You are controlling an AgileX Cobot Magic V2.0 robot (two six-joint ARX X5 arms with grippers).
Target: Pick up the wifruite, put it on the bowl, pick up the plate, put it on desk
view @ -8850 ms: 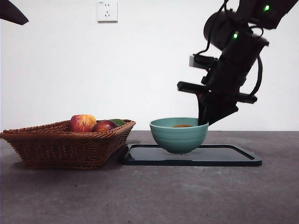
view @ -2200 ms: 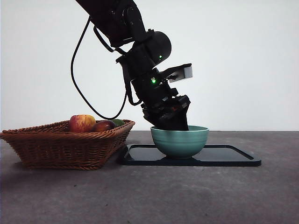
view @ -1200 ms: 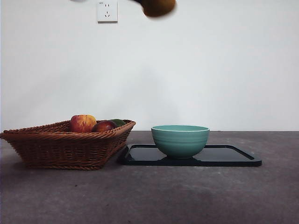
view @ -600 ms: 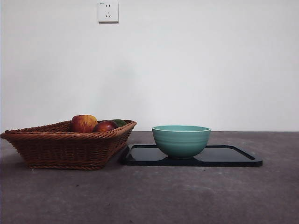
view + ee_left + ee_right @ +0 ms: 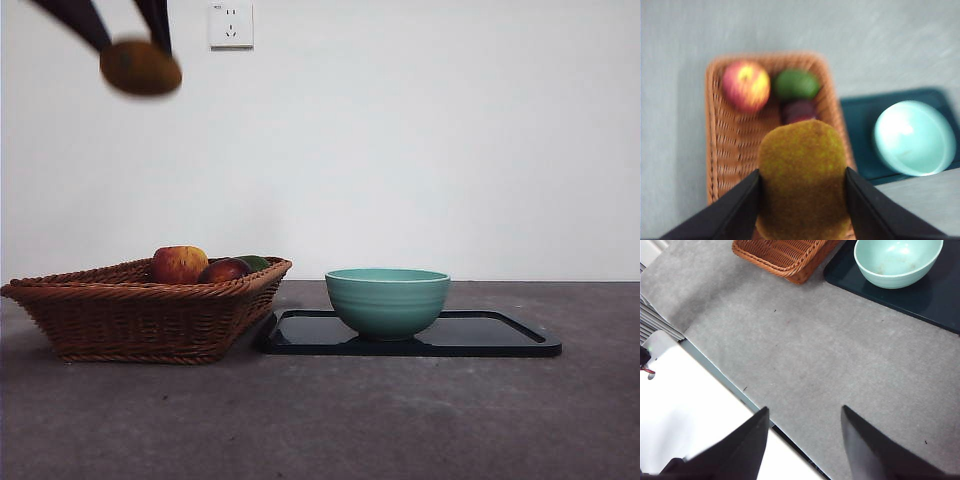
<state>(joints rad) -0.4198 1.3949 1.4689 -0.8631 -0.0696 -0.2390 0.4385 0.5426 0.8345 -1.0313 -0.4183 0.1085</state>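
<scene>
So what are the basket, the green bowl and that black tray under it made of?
The basket looks like woven wicker: brown strands plaited in visible rows. The bowl seems to be glazed ceramic, going by its smooth teal sheen, faint ridges and pale rim. The tray is smooth, glossy and black with a raised lip, possibly plastic or lacquer; the pictures cannot settle which.

Front view bright, even, soft; white wall washed out. Faint shadow under wicker basket [image 5: 150, 310]. Kiwifruit [image 5: 140, 67] motion-blurred. Left wrist view blurred behind the kiwifruit, teal bowl [image 5: 914, 138] overexposed. Right wrist view sharp, white glare at corner.
</scene>
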